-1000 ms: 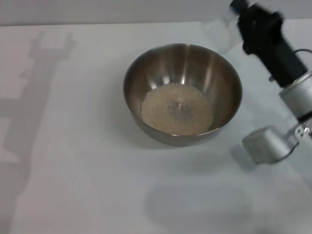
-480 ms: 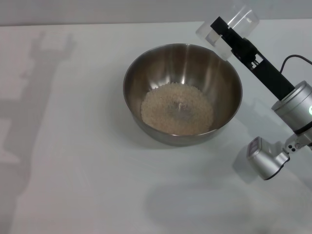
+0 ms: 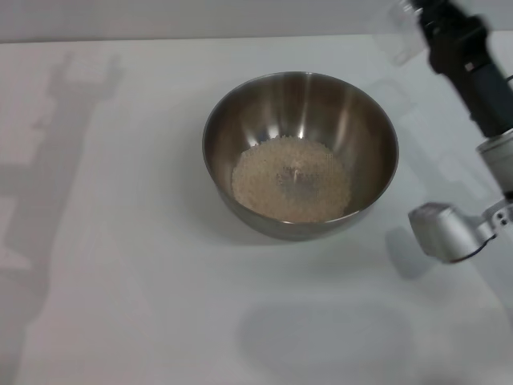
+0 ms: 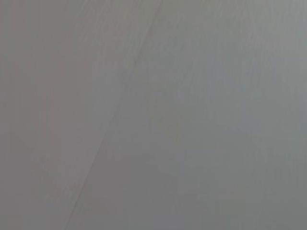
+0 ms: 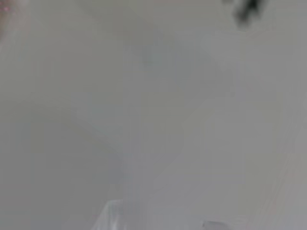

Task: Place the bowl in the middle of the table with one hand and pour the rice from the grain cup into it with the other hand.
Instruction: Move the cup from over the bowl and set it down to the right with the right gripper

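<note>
While the head view is the only one that really shows the setup, here's what each bit looks like:

Bowl: the bowl (image 3: 300,152) sits upright around the middle of the table (image 3: 120,265), shiny brushed steel inside, with bright reflections on the far inner wall.

Rice: the rice (image 3: 291,178) lies as a pale off-white grainy heap across the bottom of the bowl, a bit toward the near side. None visible on the tabletop.

Grain cup: the grain cup (image 3: 398,36) is up at the far right, beyond the bowl's right rim and well apart from it. It's a see-through smear, so I can't tell which way it tilts or whether anything is in it.

Right gripper: the right gripper (image 3: 422,16) is at the far right edge, black, right up against the cup. Looks like it has the cup, but honestly I can't tell how the fingers sit or how far apart they are.

Left gripper: not visible anywhere in the head view, only a long shadow on the left of the table.

Left wrist view: just flat grey surface with a faint slanted line, nothing of the bowl or cup.

Right wrist view: mostly pale blur, with a faint translucent edge of the cup (image 5: 112,215) low down, which the head view shows from farther off. No bowl in it.
</note>
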